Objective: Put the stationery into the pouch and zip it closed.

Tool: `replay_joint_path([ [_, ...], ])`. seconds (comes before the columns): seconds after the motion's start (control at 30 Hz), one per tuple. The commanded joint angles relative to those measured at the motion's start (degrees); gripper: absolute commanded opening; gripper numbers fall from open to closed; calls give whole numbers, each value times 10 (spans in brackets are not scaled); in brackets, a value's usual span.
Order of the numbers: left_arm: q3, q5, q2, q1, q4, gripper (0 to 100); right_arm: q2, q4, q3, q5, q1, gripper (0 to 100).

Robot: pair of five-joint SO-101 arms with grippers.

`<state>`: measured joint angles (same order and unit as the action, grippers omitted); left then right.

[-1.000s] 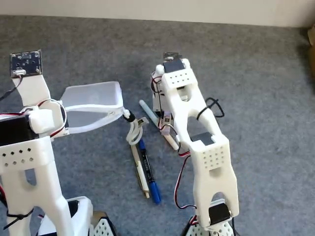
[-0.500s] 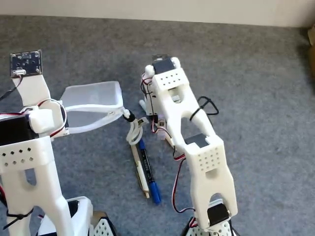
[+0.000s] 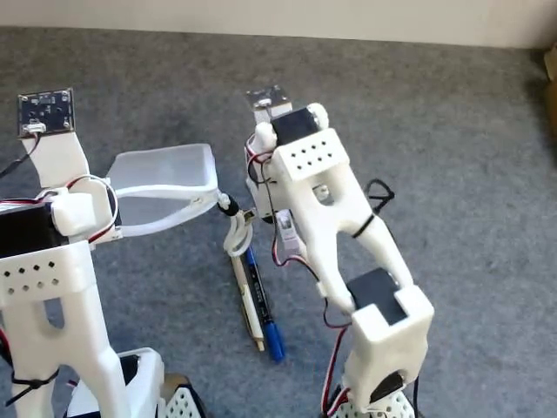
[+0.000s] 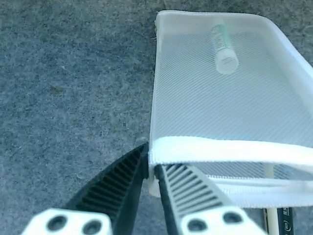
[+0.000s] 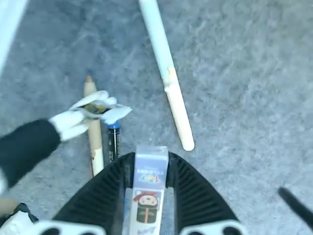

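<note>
A translucent white pouch (image 3: 165, 187) is held open above the grey carpet, and my left gripper (image 4: 150, 159) is shut on its rim (image 4: 220, 147). A small pale tube (image 4: 223, 49) rests inside the pouch (image 4: 220, 98). My right gripper (image 5: 149, 157) is shut on a small eraser (image 5: 146, 191) in a printed sleeve, held above the carpet beside the pouch's mouth. Under it lie a long pale pen (image 5: 166, 78), a wooden pencil (image 5: 93, 142) and a dark pen (image 5: 113, 142). The zip's white cord pull (image 3: 235, 231) lies over the pencil and blue-capped pen (image 3: 261, 300).
The right arm (image 3: 322, 200) stands over the middle of the carpet and covers the pale pen from above. The left arm (image 3: 52, 261) fills the near left corner. Open carpet stretches to the right and far side.
The right arm has risen and swung left toward the pouch's mouth with the eraser in its gripper. The left arm and the pouch have stayed still.
</note>
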<state>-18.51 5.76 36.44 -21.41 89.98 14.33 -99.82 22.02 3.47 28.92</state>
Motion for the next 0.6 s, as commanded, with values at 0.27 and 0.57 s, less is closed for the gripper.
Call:
replay_joint_path([
  [0.27,1,-4,-2,-7,-14,7,-153,-9,-62,-11,59,5],
  [0.57,0,-4,-2,-7,-13,7,-269,73,-178,-11,84,5],
])
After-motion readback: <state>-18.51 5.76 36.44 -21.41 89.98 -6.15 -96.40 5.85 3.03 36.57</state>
